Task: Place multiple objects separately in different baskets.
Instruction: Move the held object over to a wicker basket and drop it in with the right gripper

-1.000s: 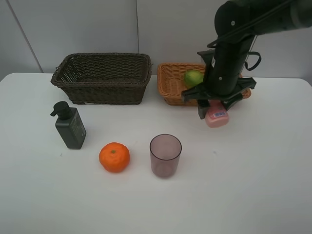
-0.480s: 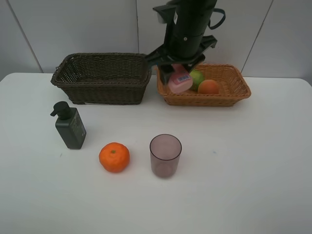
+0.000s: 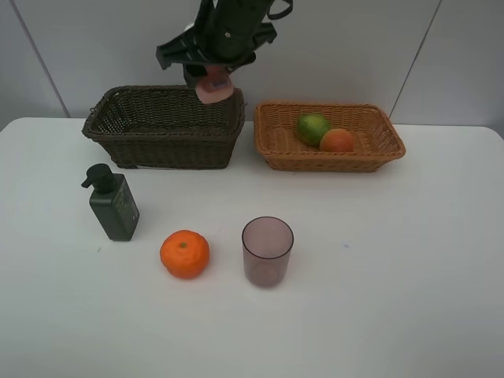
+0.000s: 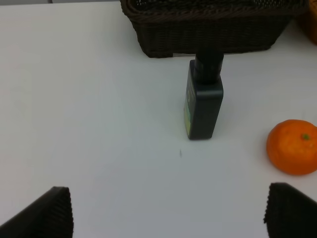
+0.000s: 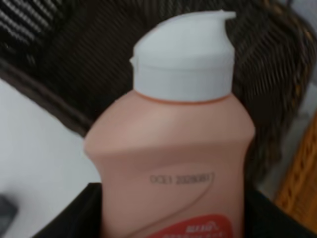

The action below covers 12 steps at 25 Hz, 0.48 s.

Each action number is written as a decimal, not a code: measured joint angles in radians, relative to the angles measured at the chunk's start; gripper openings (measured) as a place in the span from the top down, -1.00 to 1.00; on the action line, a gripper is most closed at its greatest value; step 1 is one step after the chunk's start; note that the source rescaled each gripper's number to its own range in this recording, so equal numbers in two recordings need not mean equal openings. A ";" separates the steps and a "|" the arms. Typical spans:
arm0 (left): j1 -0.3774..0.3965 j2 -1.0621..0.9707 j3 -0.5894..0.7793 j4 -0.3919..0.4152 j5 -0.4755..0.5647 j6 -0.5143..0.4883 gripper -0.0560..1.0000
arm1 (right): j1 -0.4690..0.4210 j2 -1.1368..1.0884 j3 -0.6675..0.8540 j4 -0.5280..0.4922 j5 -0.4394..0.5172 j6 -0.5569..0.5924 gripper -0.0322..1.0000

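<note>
While the left end effector [image 4: 168, 208] waits with its fingers spread wide and nothing between them, the dark green pump bottle [image 3: 114, 206] stands upright on the left of the worktop [image 3: 409, 276], just in front of the dark brown basket [image 3: 165, 146]. The real change is above this basket: the right end effector [image 3: 213, 77], which a second ago hung low in front of the light orange-tan basket [image 3: 277, 157], has travelled across the middle and now hovers over the right end of the dark one. It stays pinched on the small pink bottle [image 3: 214, 90], which hangs above the basket rim, not yet inside. I judge that the carry is almost finished and that lowering and release come next. Nearer the front, the orange mandarin [image 3: 184, 253] and the translucent purplish cup [image 3: 267, 250] have not moved and still need sorting. On the right, the green oval fruit [image 3: 313, 127] and the red-yellow peach [image 3: 337, 140] lie already in the light basket, touching each other.
</note>
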 joint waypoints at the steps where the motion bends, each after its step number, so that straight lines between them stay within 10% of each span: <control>1: 0.000 0.000 0.000 0.000 0.000 0.000 -1.00 | 0.000 0.008 -0.001 0.000 -0.052 0.000 0.93; 12: 0.000 0.000 0.000 0.000 0.000 0.000 -1.00 | -0.016 0.190 -0.003 -0.005 -0.453 0.000 0.93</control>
